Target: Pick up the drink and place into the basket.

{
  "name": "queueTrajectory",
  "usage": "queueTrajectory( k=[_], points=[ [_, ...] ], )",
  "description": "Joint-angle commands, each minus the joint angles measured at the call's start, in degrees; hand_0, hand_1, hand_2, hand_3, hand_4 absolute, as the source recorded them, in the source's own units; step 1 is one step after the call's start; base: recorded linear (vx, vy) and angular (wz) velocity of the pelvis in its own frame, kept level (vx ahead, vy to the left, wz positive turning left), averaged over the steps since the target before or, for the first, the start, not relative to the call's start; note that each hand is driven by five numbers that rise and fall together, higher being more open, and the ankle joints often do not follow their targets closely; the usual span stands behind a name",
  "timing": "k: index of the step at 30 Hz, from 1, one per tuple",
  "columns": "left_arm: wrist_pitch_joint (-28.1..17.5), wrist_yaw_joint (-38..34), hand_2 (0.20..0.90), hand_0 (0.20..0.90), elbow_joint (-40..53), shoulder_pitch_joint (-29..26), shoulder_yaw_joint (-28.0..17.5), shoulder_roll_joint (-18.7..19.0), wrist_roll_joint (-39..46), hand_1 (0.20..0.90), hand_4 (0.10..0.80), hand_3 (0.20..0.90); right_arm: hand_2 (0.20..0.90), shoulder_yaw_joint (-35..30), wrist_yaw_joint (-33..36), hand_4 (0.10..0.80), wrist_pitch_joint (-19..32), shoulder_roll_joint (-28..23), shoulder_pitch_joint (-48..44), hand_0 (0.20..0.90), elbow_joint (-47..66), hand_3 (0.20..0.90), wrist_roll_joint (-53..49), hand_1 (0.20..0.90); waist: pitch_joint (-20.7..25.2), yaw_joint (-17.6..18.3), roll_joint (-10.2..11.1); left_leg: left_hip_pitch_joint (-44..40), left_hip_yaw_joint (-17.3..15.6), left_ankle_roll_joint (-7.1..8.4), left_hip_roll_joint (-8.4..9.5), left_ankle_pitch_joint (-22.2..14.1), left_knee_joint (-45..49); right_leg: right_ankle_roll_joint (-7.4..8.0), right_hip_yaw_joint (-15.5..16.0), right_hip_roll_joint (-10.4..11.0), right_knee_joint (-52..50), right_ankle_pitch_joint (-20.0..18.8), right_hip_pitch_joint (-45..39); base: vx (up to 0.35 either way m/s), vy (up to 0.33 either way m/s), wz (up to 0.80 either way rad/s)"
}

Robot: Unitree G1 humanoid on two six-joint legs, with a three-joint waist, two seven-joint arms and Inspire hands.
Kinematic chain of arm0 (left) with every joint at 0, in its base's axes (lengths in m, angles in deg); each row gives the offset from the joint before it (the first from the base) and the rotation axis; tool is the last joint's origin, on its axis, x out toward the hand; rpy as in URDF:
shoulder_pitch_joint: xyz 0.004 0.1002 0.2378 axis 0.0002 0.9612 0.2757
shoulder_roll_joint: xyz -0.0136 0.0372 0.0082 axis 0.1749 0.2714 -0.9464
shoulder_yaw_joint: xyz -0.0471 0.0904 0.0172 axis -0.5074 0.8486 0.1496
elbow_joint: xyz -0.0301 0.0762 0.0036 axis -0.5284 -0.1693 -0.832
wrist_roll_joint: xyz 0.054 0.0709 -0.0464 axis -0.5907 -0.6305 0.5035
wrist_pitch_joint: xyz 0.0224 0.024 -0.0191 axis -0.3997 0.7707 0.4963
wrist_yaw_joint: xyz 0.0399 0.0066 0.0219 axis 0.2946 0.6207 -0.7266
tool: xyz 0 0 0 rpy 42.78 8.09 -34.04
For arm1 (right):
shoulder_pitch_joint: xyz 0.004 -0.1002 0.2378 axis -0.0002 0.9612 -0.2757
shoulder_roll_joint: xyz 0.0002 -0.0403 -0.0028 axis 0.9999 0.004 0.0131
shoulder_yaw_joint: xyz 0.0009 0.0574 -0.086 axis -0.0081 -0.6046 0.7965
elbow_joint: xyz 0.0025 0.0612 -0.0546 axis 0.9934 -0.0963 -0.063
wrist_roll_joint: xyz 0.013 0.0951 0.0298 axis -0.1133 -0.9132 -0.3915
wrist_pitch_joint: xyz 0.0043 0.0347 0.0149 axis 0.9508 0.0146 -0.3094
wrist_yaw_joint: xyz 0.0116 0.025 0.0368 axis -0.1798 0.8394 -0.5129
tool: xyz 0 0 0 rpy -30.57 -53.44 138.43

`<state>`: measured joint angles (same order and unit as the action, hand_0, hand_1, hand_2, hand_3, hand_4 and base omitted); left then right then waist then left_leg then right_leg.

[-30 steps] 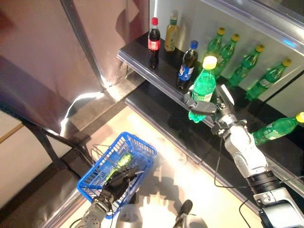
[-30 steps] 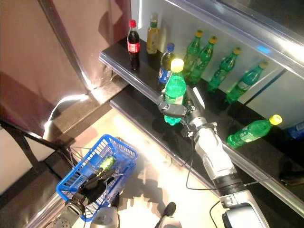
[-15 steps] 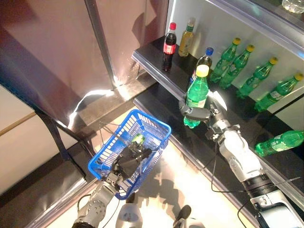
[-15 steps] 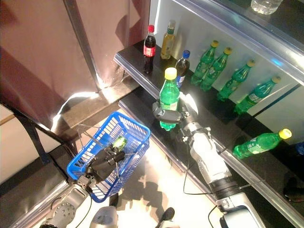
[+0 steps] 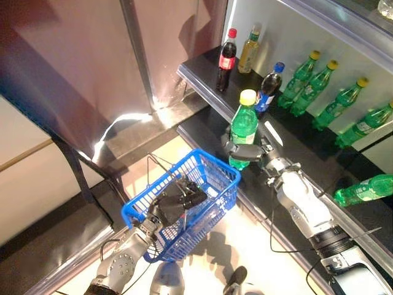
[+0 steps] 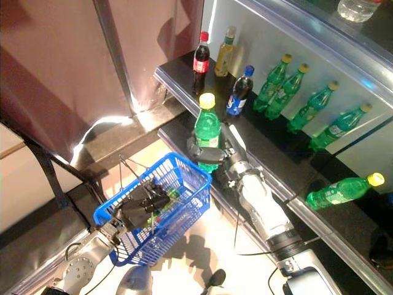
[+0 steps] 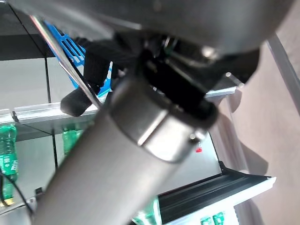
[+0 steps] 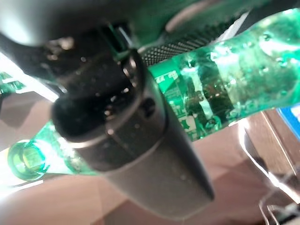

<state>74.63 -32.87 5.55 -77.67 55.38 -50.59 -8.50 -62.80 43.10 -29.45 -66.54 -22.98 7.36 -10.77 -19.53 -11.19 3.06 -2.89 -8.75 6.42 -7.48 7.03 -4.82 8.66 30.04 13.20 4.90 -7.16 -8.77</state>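
Right hand (image 5: 249,149) wrapped round the green plastic drink bottle with yellow cap (image 5: 243,129), bottle upright, in the air just beside the far rim of the blue plastic mesh basket (image 5: 216,203).
Fingers curl round the bottle's lower body; the right wrist view shows the green body (image 8: 225,93) running across behind the dark thumb. Left hand (image 5: 174,204) is closed on the basket's thin wire handle (image 5: 151,178) and holds the basket up off the floor, tilted. Bottle is outside the basket, over the black lower ledge (image 5: 202,129). Behind it, black upper shelf (image 5: 202,70): red-capped dark cola bottle (image 5: 226,52), pale yellow bottle (image 5: 249,49), blue-capped dark bottle (image 5: 269,86), then four upright green bottles with yellow caps (image 5: 298,77). One more green bottle (image 5: 365,189) lies on its side on the upper shelf, well apart to the right.
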Motion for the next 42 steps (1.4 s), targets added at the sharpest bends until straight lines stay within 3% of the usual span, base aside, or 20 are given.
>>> queueTrajectory(
  k=[1,3,25,42],
  points=[
    [-6.0,9.5,0.300,0.300,17.3,-9.8,3.3,-1.9,2.8,0.300,0.100,0.200,0.300,0.9,-0.7,0.100,9.5,-0.3,-6.0,0.300,7.5,0.200,-2.3,0.300,13.2,-1.5,0.7,-3.4,-4.1,-1.35,-0.01,-4.6,-0.2,1.45,2.3,0.9,0.0,2.3,-3.2,0.000,0.000,0.00],
    [-5.8,9.9,0.300,0.300,17.8,-9.9,3.5,-1.7,2.7,0.300,0.100,0.200,0.300,1.4,-1.0,0.100,9.3,-0.1,-6.3,0.300,7.7,0.200,-2.4,0.300,13.4,-1.6,0.6,-4.0,-3.6,-0.90,-0.26,-5.5,-0.2,1.93,1.7,0.5,-0.2,3.1,-3.7,0.017,-0.003,0.00],
    [-4.4,14.4,0.300,0.300,25.0,-13.1,6.4,-1.3,2.1,0.300,0.100,0.200,0.300,9.5,-3.0,0.100,4.9,1.6,-6.8,0.300,4.4,0.200,-0.6,0.300,13.6,-3.5,1.1,-2.7,-1.5,-0.74,0.25,-4.8,-0.2,1.67,2.6,0.0,-0.2,3.9,-4.8,0.001,0.000,0.01],
    [-3.6,17.6,0.300,0.300,30.5,-15.9,7.8,-0.3,1.9,0.300,0.100,0.200,0.300,13.4,-2.4,0.100,4.8,1.8,-4.8,0.300,-5.7,0.200,8.8,0.300,13.6,-5.5,1.7,-1.2,1.5,-0.52,0.66,-4.4,-0.2,1.53,3.3,-0.4,-0.1,4.6,-5.4,0.000,0.000,0.01]
  ],
)
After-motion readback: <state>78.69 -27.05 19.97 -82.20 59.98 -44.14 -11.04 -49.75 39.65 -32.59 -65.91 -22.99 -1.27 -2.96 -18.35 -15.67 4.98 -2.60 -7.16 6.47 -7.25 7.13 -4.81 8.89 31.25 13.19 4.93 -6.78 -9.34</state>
